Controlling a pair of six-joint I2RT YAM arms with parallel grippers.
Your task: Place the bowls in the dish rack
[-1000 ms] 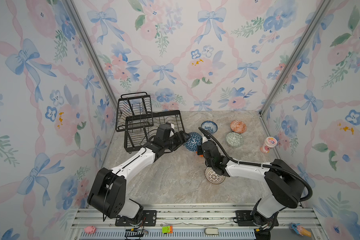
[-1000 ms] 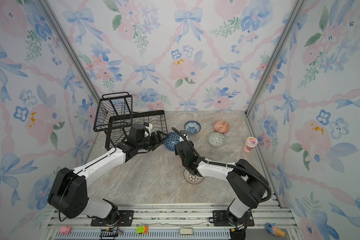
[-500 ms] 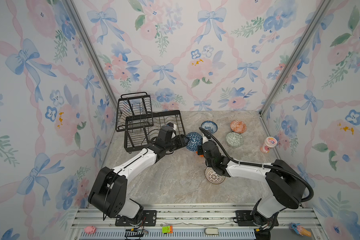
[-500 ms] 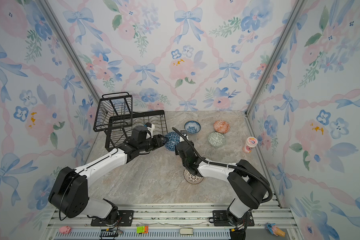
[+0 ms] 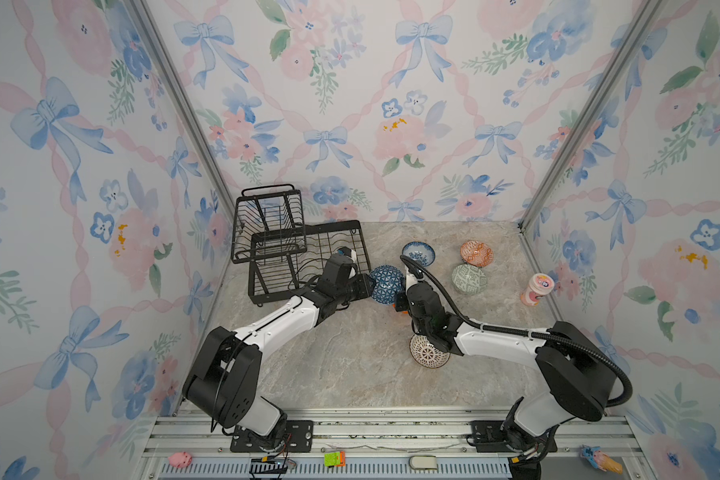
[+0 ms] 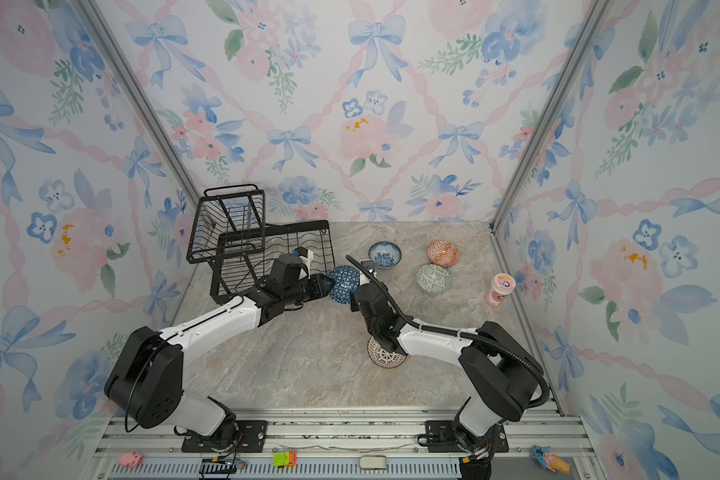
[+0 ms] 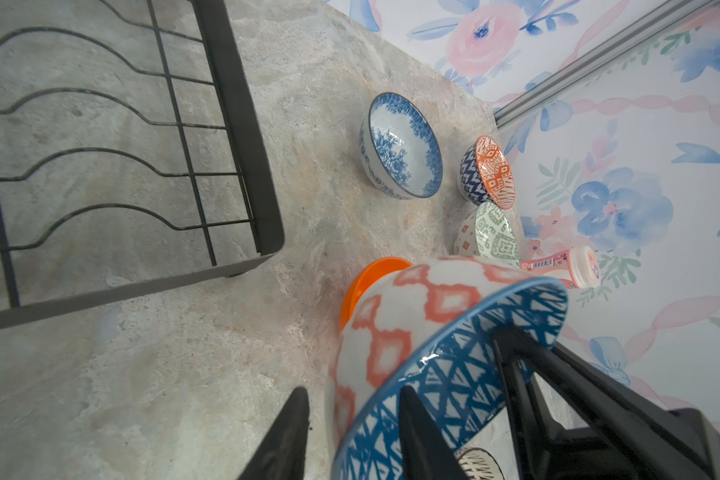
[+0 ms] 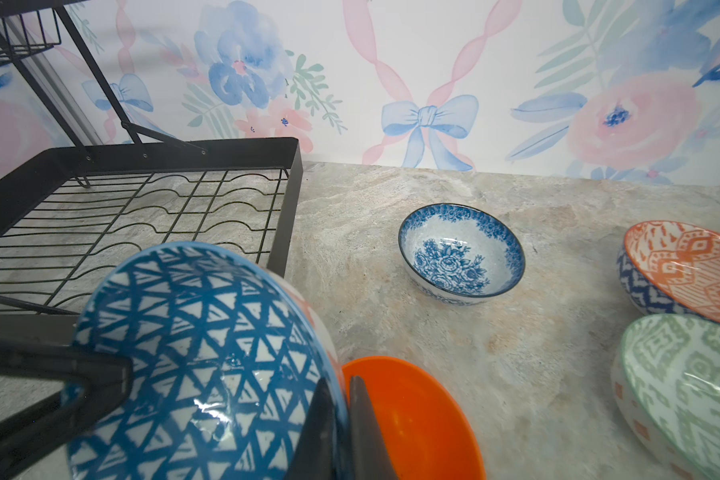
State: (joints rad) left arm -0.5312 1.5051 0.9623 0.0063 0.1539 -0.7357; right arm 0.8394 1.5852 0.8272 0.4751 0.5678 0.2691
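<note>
In both top views, a black wire two-tier dish rack stands at the back left of the marble-look desk. Just right of the rack's base tray, near the middle of the frame, we see the left tool at a blue geometric bowl. The bowl is tilted, with its mouth turned up and toward the front. In the left wrist view the left tool's fingers are spread astride the rim, one inside the bowl and one outside its white-and-coral wall. A sliver of desk shows beside the outer finger.

On the bowl's right side, the right tool is pressed together on the opposite rim, pinching it. The right wrist view shows one finger inside and one outside. A plain orange bowl sits on the desk just beside that tool.

Further right, four more bowls and a cup rest on the desk:
- A blue-and-white floral bowl sits toward the back.
- A white bowl with dark radial lines sits lower down, partly under the right arm.
- A pale green patterned bowl comes next.
- An orange-and-white patterned bowl sits just behind the green one.
- A pink cup stands near the right wall.
</note>
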